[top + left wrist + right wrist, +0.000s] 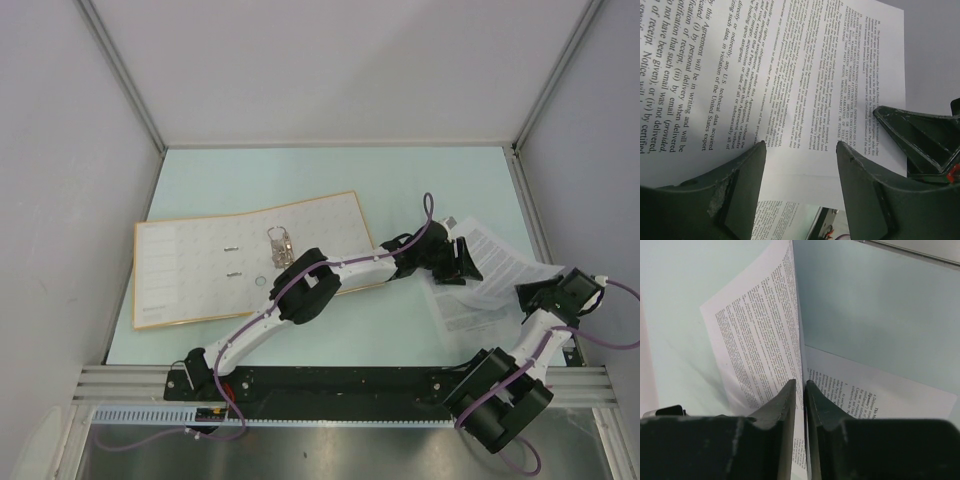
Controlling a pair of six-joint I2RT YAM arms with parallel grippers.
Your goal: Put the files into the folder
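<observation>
Our right tool is clenched on the thin edge of the files. One sheet stands up and curves away from the jaws, and another lies flat below it. Our left tool is released, with its jaws wide apart just above the printed page, grasping nothing. The files lie at the right side of the tabletop, partly lifted and wavy, well apart from the folder.

We see several dangers from here. The grip is only on a narrow margin of paper, so a quick pull may let the sheet slide out or may crease it. It seems that not all sheets are between the jaws. If so, the others will be left on the tabletop. If the left tool presses on the page while the right one pulls, the paper could tear.

Farther out, the folder lies open and flat at the left, with its ring mechanism on the inner face. We cannot tell whether the rings are open. The left arm stretches across the way from the files to the folder. We think it must move aside first, otherwise the hanging sheet may catch on it.
</observation>
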